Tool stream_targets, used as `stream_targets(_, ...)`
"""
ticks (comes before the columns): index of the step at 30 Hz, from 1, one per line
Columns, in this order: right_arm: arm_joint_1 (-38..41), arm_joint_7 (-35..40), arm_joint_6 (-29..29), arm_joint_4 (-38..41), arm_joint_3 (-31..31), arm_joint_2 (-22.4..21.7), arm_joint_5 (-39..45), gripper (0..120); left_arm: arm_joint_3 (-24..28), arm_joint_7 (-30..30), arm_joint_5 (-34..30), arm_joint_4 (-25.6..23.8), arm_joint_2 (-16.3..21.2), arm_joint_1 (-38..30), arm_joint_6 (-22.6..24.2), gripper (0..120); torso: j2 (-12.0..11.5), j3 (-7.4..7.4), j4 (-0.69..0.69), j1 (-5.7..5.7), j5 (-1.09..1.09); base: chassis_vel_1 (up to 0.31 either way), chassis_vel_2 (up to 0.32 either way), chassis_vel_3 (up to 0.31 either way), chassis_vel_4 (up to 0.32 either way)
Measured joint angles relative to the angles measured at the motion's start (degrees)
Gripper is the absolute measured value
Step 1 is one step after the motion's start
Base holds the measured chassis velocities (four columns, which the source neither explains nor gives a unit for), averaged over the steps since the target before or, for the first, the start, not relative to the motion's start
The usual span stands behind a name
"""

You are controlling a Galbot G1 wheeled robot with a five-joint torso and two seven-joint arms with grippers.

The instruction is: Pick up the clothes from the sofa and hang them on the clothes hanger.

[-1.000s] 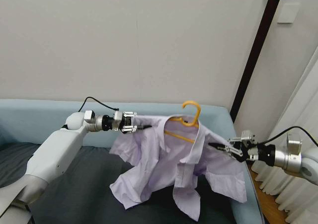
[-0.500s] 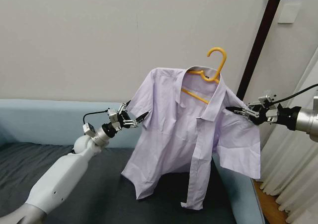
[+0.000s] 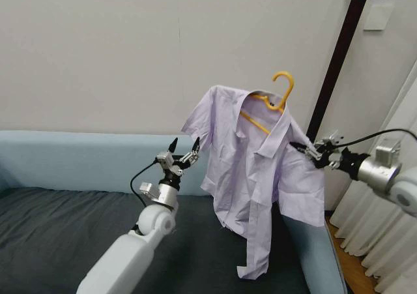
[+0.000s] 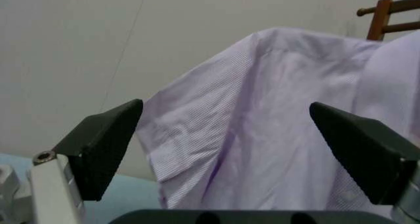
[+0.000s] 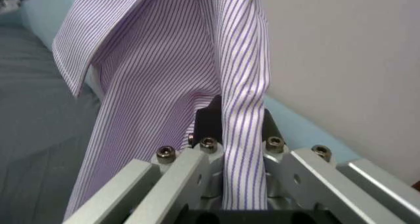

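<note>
The pale lilac striped shirt [image 3: 251, 170] hung in the air over the right end of the sofa [image 3: 65, 157], draped on a yellow hanger [image 3: 279, 96] whose bar ran tilted inside the open collar and whose hook stood up above the shoulder line against the white wall [image 3: 130, 46]. The front of the shirt was open and its long tail dropped in front of the dark grey seat near the sofa's right edge; whether the hem touched the seat could not be told. One short sleeve flared out toward the robot's left, the other fell on the right.

The right claw [image 3: 305, 151] reached in level from the right and was pressed together on the shirt at the right shoulder, just below the hanger's end. In the right wrist view a fold of the striped cloth ran down between the two fingers [image 5: 206, 118] and was pinched there.

The left claw [image 3: 183, 154] pointed upward from the sofa's back edge, just beside the hem of the left sleeve and apart from it. Its fingers [image 4: 105, 140] were spread wide with nothing between them, and in the left wrist view the sleeve and shoulder of the shirt lay beyond the tips.

A dark wooden post [image 3: 339, 59] leaned behind the right arm, and a white curtain [image 3: 384, 248] hung past the sofa's right end
</note>
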Motion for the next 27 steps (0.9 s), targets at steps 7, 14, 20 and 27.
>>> stream_targets(7, 6.94, -0.81, 0.88, -7.11, -9.17, 4.64, -4.05, 2, 0.49, 0.64, 2.53, -2.6, 0.26, 1.28, 1.03, 100, 0.0, 0.0, 0.02, 0.0, -0.01, 0.0, 0.0, 0.0, 0.0)
stream_targets(14, 16.31, -0.89, 1.38, -12.32, -20.36, 8.12, -3.82, 2, 1.83, -1.28, 7.09, 0.66, -1.84, -1.17, 2.51, 100, 0.0, 0.0, 0.01, 0.0, -0.02, 0.0, 0.0, 0.0, 0.0)
stream_targets(20, 21.45, -0.97, 1.69, -13.35, -25.24, 9.15, -2.87, 2, 2.7, -4.81, 10.14, 4.53, -5.33, -3.1, 4.0, 100, 0.0, 0.0, 0.0, 0.0, -0.02, 0.0, 0.0, 0.0, 0.0)
stream_targets(27, 24.63, -1.36, 1.7, -13.54, -27.19, 8.52, -1.86, 2, 3.31, -10.85, 15.3, 9.72, -10.34, -4.88, 4.32, 81, 0.0, 0.0, 0.0, 0.01, -0.02, 0.0, 0.0, 0.0, 0.0)
